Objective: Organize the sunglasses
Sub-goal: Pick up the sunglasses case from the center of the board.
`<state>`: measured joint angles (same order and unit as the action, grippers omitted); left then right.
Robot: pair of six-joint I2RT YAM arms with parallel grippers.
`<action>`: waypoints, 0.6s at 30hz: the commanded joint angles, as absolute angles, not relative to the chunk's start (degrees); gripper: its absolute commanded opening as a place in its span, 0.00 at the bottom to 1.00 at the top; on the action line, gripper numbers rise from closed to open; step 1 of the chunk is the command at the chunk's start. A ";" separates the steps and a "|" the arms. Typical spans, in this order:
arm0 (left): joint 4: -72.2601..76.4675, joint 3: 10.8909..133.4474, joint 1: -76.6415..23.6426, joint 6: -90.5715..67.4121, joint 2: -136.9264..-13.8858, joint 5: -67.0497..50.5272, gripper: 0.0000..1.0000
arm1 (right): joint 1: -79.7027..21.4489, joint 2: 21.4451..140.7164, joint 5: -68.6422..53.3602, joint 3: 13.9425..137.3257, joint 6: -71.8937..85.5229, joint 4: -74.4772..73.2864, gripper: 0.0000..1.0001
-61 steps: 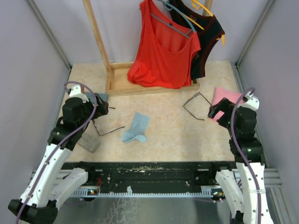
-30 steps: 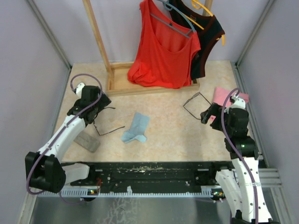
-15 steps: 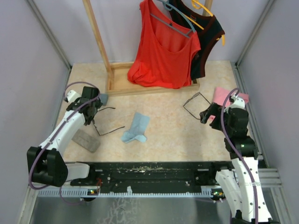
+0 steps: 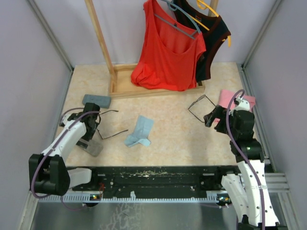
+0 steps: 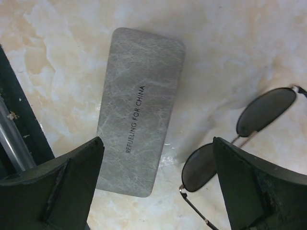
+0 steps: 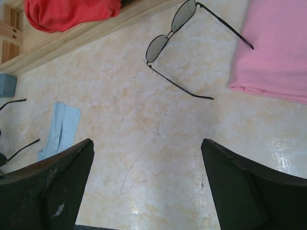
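**Both sets of fingers spread, two pairs of sunglasses lying loose**

The left fingers [image 5: 62,187] stood wide apart over the surface [image 4: 172,139], pinching nothing. Between them, nearer the left-hand one, lay a grey glasses case [image 5: 139,110] (printed "REFUELING FOR CHINA"). Just beside the case, towards the other finger, sat one pair of sunglasses [image 5: 266,110], dark-lensed, with one lens partly hidden behind that finger; whether frame and case touched could not be told. A second grey case [image 4: 96,100] lay well beyond these fingers, near the wooden rack base [image 4: 120,88]. A light blue cloth [image 4: 140,130] lay crumpled off to their right, between the two arms.

The right fingers [image 6: 244,191] were likewise spread and held nothing. The other pair of sunglasses [image 6: 157,48] lay ahead of them, well apart, arms unfolded, flat on the surface. One arm tip reached the edge of a pink cloth [image 6: 278,48], which lay ahead of the right-hand finger.
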<state>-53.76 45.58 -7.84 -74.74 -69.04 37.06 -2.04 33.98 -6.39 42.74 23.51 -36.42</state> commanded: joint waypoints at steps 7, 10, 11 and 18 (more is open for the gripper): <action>-55.37 43.03 -3.69 -79.94 -75.73 36.35 1.00 | -1.50 34.73 -8.20 42.89 22.25 -33.75 0.94; -51.12 41.45 -2.21 -76.44 -76.00 34.73 1.00 | -1.49 34.93 -8.39 42.85 22.24 -33.66 0.94; -49.71 40.99 -1.83 -75.41 -76.09 34.19 1.00 | -1.48 34.95 -8.43 42.81 22.24 -33.59 0.94; -42.38 38.93 -0.19 -71.46 -78.62 30.97 0.93 | -1.49 35.19 -8.44 42.80 22.24 -33.57 0.94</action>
<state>-46.94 39.57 -0.99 -72.95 -77.06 32.51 -2.00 35.07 -7.86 42.74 22.98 -36.40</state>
